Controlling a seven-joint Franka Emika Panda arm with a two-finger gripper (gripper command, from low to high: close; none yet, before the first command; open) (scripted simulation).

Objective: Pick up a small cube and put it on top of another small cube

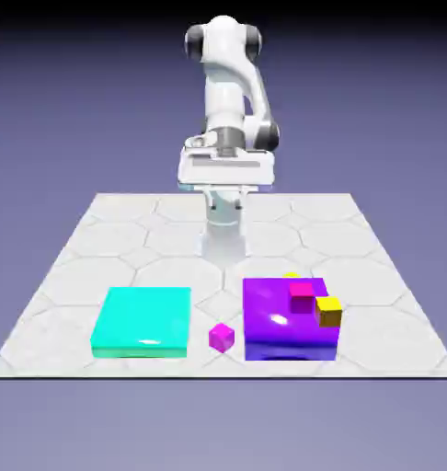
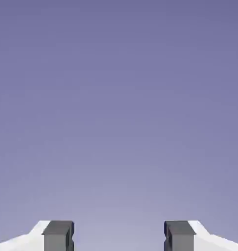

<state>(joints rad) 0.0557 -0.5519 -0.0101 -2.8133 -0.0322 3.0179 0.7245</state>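
Observation:
Only a sliver of the small yellow cube shows, peeking out behind the far edge of the flat purple block. A second small cube, magenta, lies on the table between the purple block and the flat cyan block. My gripper hangs high near the robot's base, far behind and above all the cubes. In the hand view the gripper is open, its two grey fingertips wide apart with only the blue-violet backdrop between them.
On the purple block's top sit a crimson cube and a golden-yellow cube at its right edge. The pale hexagon-tiled table ends just in front of the flat blocks.

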